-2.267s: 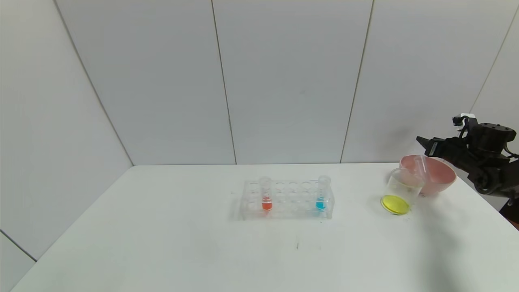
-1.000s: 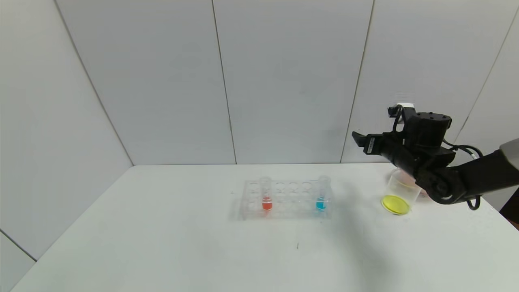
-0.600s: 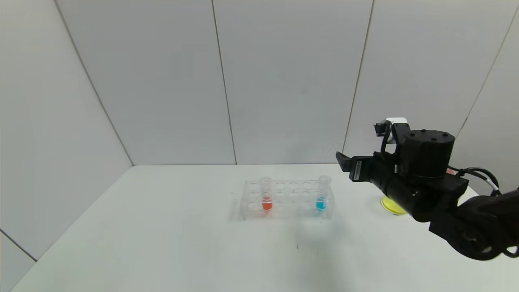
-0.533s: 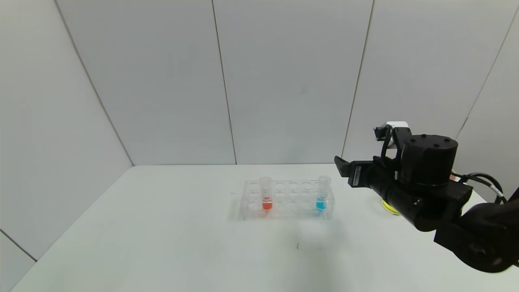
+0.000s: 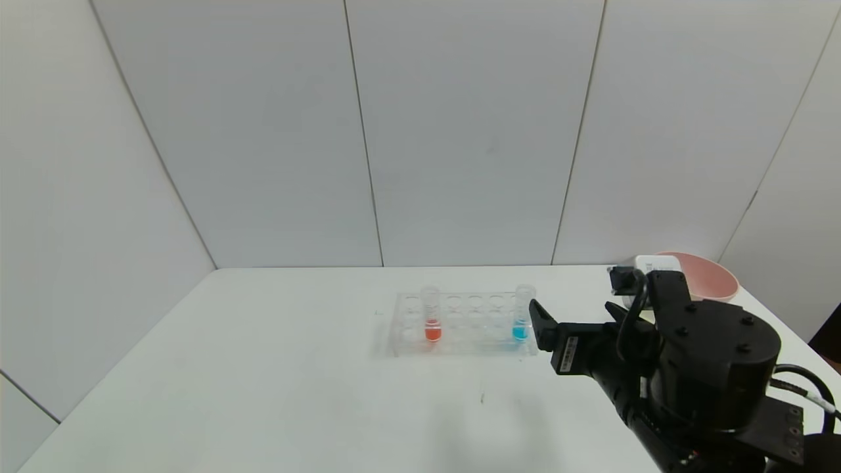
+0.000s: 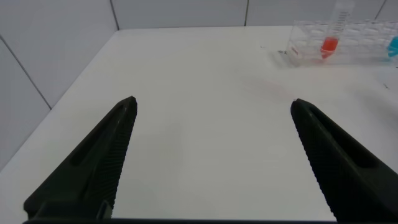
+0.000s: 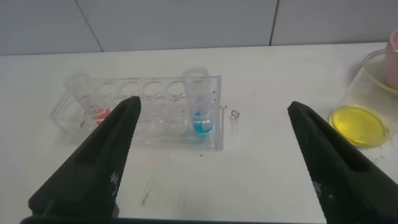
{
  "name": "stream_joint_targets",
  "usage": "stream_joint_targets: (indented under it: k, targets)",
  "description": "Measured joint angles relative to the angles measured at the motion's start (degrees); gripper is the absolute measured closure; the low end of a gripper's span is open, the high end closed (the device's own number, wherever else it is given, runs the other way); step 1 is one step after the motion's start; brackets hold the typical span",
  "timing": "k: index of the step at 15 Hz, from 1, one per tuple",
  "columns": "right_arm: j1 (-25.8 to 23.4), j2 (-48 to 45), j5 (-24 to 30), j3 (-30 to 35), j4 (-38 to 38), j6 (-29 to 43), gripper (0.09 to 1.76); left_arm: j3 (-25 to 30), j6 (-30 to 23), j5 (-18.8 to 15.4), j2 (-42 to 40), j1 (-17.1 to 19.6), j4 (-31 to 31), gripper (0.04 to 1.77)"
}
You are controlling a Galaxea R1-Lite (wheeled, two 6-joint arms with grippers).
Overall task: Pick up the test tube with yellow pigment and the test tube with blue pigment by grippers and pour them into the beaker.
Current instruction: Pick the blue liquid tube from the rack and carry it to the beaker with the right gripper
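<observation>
Head view shows the right gripper well above the tabletop, just right of the clear rack, its fingers spread wide and holding nothing. Right wrist view confirms both fingers stand far apart, with the rack's right end and bare tabletop between them; no contact with any item is visible. The test tube with blue pigment stands upright in the rack's right end, a small amount of blue liquid at its base. A tube with orange-red liquid stands upright toward the rack's left end. The beaker sits on the tabletop to the right of the rack, well apart from it, with yellow liquid across its bottom; in the head view the right arm hides it. A pink bowl sits behind the arm near the tabletop's far right corner. The test tube with yellow pigment cannot be seen. Left wrist view shows the left gripper open and empty over the bare left part of the tabletop, well apart from the rack. Open tabletop lies in front of the rack.
</observation>
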State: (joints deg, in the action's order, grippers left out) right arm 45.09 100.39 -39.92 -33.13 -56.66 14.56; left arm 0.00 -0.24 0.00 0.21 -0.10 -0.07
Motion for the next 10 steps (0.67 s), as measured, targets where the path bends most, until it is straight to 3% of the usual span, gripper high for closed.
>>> stream_joint_targets:
  k: [4,10]
  targets:
    - [3.4,1.6,-0.9,4.2,-4.1,-0.2,0.15,0.0,0.0,0.0,0.0,0.0,0.0,0.05]
    - [4.5,4.9,-0.9,4.6,-6.1,-0.3,0.15,0.0,0.0,0.0,0.0,0.0,0.0,0.05]
